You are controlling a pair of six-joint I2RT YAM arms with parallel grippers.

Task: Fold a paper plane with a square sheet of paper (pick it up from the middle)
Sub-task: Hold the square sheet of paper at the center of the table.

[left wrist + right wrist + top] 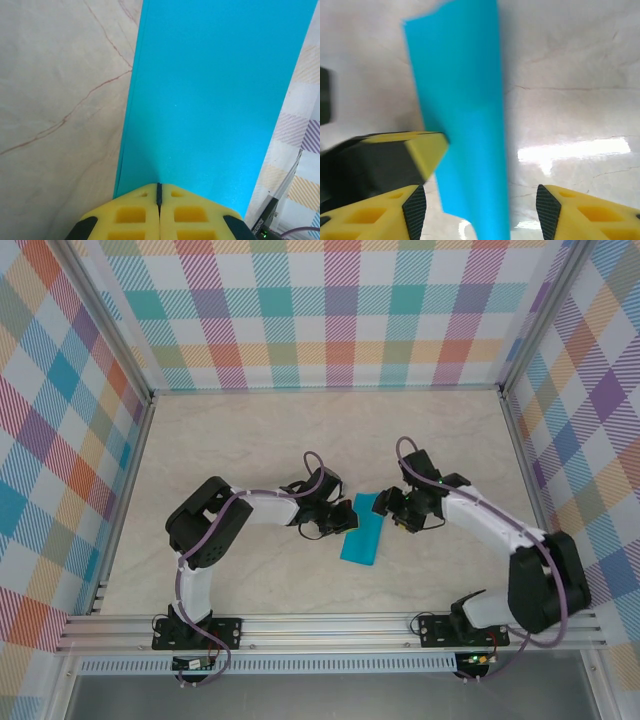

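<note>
Top external view: over the marble table point(250, 440), the teal sheet of paper point(362, 537) (doubled into a long strip) sits between both claws. The left gripper point(159, 186) is clenched on the paper's edge at its fingertips. The right gripper point(479, 210) is released, its fingers spread either side of the strip.

teal-blue paper point(362, 540), yellow tool fingers point(135, 215), beige veined table point(250, 440), pastel plaid walls point(340, 310).
</note>
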